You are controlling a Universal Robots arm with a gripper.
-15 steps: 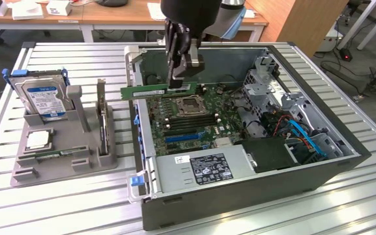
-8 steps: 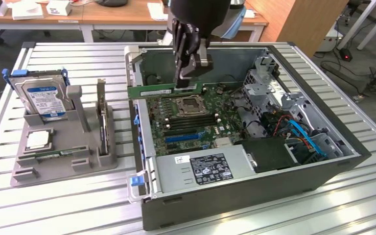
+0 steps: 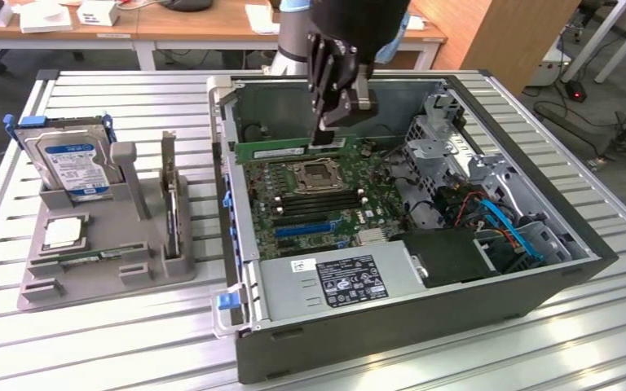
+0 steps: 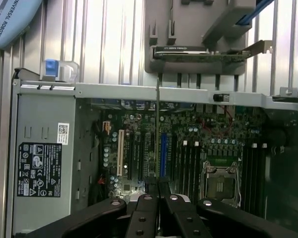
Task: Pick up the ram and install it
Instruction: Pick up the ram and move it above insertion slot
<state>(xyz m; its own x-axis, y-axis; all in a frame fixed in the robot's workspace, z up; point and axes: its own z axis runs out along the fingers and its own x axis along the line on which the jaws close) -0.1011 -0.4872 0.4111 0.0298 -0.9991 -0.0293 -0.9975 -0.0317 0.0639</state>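
Note:
My gripper (image 3: 331, 140) hangs over the open computer case (image 3: 242, 244), shut on the ram (image 3: 286, 150), a long thin green stick held level on its edge high above the motherboard (image 3: 324, 216). The stick hovers over the middle of the case, short of the CPU socket (image 3: 319, 173) and the black memory slots (image 3: 329, 197). In the wrist view the ram (image 4: 157, 129) shows edge-on as a thin line running out from between my closed fingers (image 4: 145, 210), over the board's slots (image 4: 188, 163).
A grey holder (image 3: 101, 265) at the exterior view's left carries a silver hard drive with a blue label (image 3: 74, 163) and a dark upright expansion card (image 3: 169, 195). Inside the case are the power supply (image 3: 341, 277), drive cage (image 3: 443, 147) and blue cables (image 3: 509, 228).

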